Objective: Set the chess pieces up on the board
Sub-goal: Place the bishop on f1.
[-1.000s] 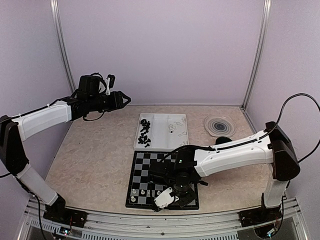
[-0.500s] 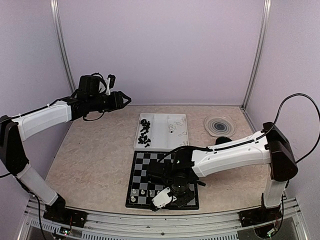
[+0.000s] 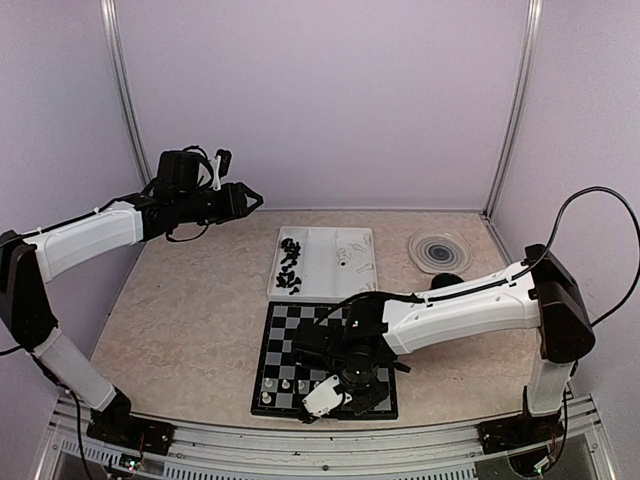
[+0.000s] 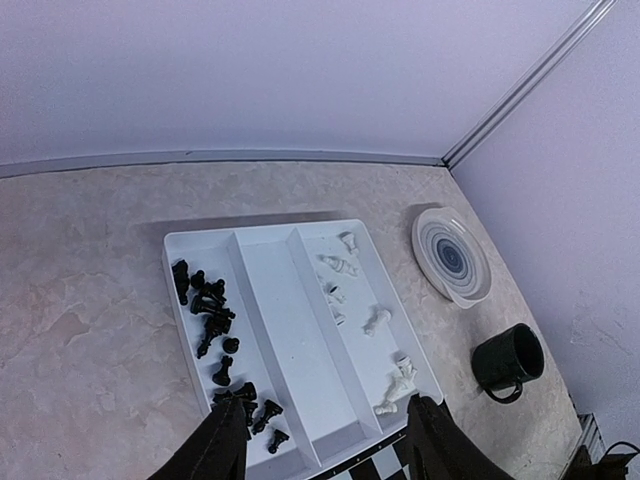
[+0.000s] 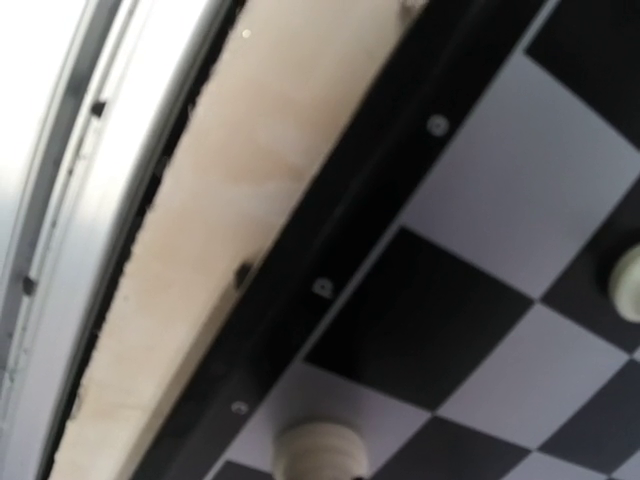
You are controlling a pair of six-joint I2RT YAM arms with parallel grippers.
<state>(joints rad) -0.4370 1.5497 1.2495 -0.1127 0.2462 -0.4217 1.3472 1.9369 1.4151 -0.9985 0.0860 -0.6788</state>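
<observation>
Board [image 3: 300, 340] lies flat on the counter [image 3: 190, 320] near the front edge, just in front of the white tray [image 3: 325, 262]. The top view shows white chess pieces [image 3: 285, 384] on its nearest rows and the right claw [image 3: 345, 392] low over that edge, grip state cannot tell. The right wrist view gives the dark border, checks and two white pieces [image 5: 320, 452].

Only the left wrist view resolves the tray: black pieces [image 4: 215, 325] heaped in the left compartment and white pieces [image 4: 375, 320] scattered in the right. The left claw [image 4: 330, 405] is raised, with fingers spread and nothing between. A striped plate [image 4: 452, 255] and a black mug [image 4: 508, 360] stand beside the tray.
</observation>
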